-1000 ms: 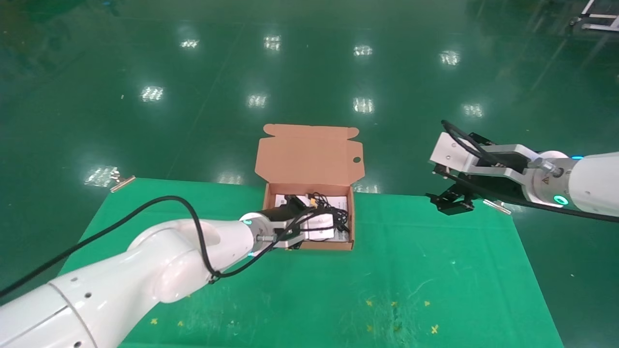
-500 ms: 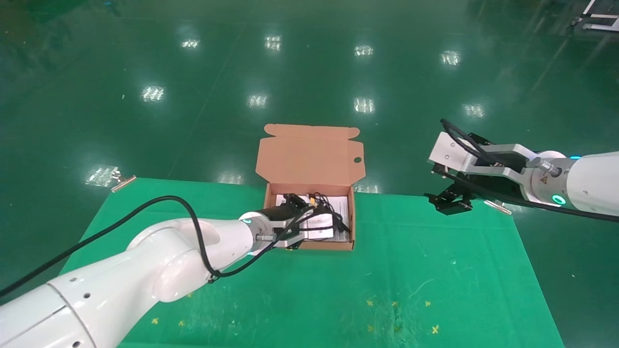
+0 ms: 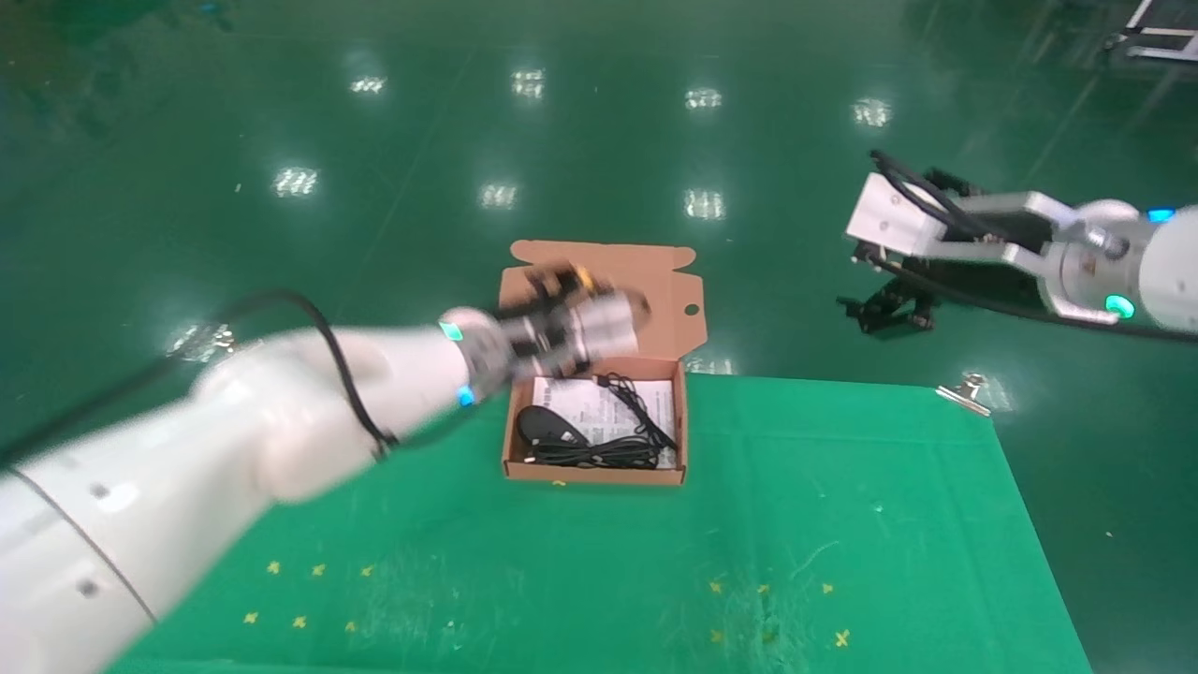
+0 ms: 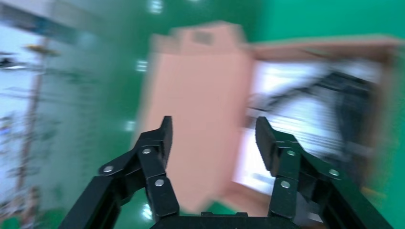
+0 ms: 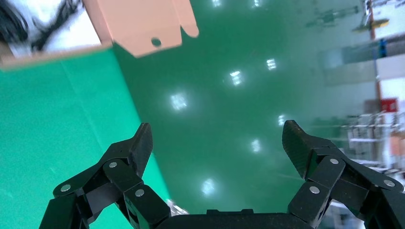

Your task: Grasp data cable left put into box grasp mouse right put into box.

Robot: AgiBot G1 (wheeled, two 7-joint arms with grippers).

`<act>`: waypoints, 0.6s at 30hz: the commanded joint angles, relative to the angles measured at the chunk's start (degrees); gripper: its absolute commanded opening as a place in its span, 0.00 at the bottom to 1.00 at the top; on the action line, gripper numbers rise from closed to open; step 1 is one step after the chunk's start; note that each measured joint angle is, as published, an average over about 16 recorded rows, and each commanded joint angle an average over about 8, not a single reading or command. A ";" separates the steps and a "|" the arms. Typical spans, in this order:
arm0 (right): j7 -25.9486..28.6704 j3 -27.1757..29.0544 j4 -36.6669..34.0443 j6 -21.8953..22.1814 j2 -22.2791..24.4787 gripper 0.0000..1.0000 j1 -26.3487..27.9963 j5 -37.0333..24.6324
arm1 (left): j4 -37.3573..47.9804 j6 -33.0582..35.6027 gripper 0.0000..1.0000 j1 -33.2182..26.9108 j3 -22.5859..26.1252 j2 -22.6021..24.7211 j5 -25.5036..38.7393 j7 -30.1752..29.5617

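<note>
The orange-brown box (image 3: 599, 475) stands open on the green mat, its lid (image 3: 599, 300) upright behind it. On the white printed sheet inside lie the black mouse (image 3: 547, 426) at the left, its thin cord (image 3: 641, 412) trailing to the right, and the coiled data cable (image 3: 599, 456) along the front wall. My left gripper (image 3: 552, 281) hangs above the box's back edge in front of the lid, blurred by motion. In the left wrist view it (image 4: 214, 136) is open and holds nothing. My right gripper (image 3: 889, 309) is raised over the floor beyond the table's far right corner, open and holding nothing (image 5: 217, 136).
A green mat (image 3: 749, 524) covers the table, held by metal clips (image 3: 964, 391) at its far corners. Small yellow marks (image 3: 767, 608) dot its near part. Beyond the far edge lies glossy green floor. The box lid with its round hole (image 5: 138, 24) shows in the right wrist view.
My left arm has risen out of the box and swung back toward the lid, uncovering the mouse and cable. My right arm has lifted higher.
</note>
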 commanded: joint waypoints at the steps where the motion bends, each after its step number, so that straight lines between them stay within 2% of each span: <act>1: -1.09 0.26 0.04 -0.70 -0.16 1.00 1.72 -0.42 | 0.30 -0.82 1.00 -2.10 -0.98 -0.20 0.34 -0.99; 4: -2.62 0.35 0.35 -2.97 -0.49 1.00 2.74 -0.07 | 1.02 -0.52 1.00 -3.24 -1.92 -0.21 -0.09 -1.46; 8: -5.14 3.11 0.42 -5.97 -0.39 1.00 1.23 2.65 | 0.34 2.24 1.00 -2.76 -4.44 -1.79 -3.89 -0.54; 18: -12.78 16.93 -0.29 -14.12 0.93 1.00 -9.49 16.12 | -5.08 14.49 1.00 3.22 -14.40 -9.91 -20.33 4.60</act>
